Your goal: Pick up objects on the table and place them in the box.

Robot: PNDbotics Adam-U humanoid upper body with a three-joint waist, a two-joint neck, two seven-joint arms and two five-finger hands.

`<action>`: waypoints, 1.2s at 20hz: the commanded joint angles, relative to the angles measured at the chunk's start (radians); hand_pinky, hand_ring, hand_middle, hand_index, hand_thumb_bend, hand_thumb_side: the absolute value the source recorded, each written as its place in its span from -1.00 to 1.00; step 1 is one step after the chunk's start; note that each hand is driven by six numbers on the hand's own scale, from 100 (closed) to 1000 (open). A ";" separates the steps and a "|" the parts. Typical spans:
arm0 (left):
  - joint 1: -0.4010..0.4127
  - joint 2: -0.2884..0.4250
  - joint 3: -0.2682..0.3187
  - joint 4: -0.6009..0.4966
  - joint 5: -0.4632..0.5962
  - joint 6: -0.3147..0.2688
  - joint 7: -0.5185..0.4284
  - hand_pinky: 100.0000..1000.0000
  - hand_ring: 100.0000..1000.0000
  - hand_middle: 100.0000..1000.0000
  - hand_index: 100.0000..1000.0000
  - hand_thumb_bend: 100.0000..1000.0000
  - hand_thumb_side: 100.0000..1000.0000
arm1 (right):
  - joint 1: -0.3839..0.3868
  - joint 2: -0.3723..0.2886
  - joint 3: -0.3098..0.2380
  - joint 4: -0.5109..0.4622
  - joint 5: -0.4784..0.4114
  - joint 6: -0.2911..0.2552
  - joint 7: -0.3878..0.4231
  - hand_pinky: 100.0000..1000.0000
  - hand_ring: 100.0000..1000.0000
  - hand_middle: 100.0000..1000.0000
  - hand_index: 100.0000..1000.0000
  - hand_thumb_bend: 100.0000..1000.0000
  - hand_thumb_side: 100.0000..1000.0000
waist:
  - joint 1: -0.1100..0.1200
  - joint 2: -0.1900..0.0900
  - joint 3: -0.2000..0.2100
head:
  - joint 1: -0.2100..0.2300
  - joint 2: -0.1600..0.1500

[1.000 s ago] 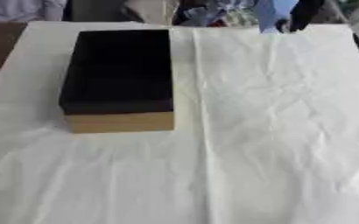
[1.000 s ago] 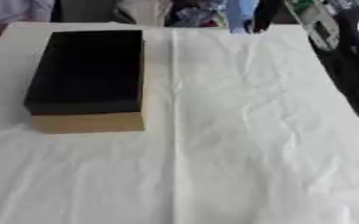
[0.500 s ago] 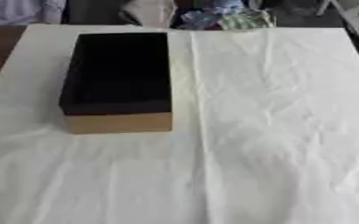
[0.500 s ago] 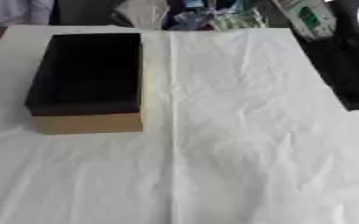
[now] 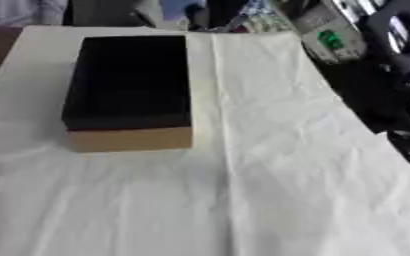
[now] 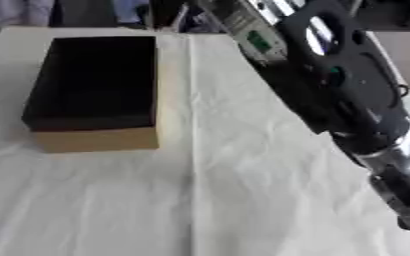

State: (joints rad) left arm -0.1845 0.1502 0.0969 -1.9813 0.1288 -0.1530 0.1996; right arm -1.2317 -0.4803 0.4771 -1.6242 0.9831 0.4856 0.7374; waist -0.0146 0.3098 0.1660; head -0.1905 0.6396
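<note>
An open box [image 5: 130, 139] with a black inside and tan cardboard walls stands on the left half of the white-covered table [image 5: 278, 170]. Nothing shows inside it. My right arm [image 6: 353, 95], black with a silver joint, reaches in from the lower right along the table's right edge toward the far side. At its far end is a whitish panel with a green mark [image 6: 252, 39], part of the arm itself; the fingers of my right hand are out of view. Whether the hand holds anything cannot be made out. My left hand shows in no view.
Mixed dark and blue clutter [image 5: 217, 12] lies beyond the far edge of the table. The white cloth is creased, with a fold line [image 5: 226, 125] running front to back just right of the box.
The camera has barely shifted. My right arm has come into view from the right and now covers the table's far right side, with its whitish green-marked panel at its end.
</note>
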 commanded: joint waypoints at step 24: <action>-0.010 0.004 -0.001 -0.019 0.004 0.011 -0.010 1.00 0.12 0.32 0.70 -1.00 0.24 | 0.001 0.099 0.099 0.061 0.024 0.005 0.162 0.75 0.76 0.68 0.74 -0.76 -1.00 | -0.003 -0.007 0.020 | -0.009 -0.017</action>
State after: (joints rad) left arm -0.1860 0.1488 0.0967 -1.9813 0.1310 -0.1441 0.1908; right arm -1.2129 -0.3742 0.5896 -1.5423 1.0026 0.4210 0.8021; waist -0.0210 0.3198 0.1846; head -0.1963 0.6305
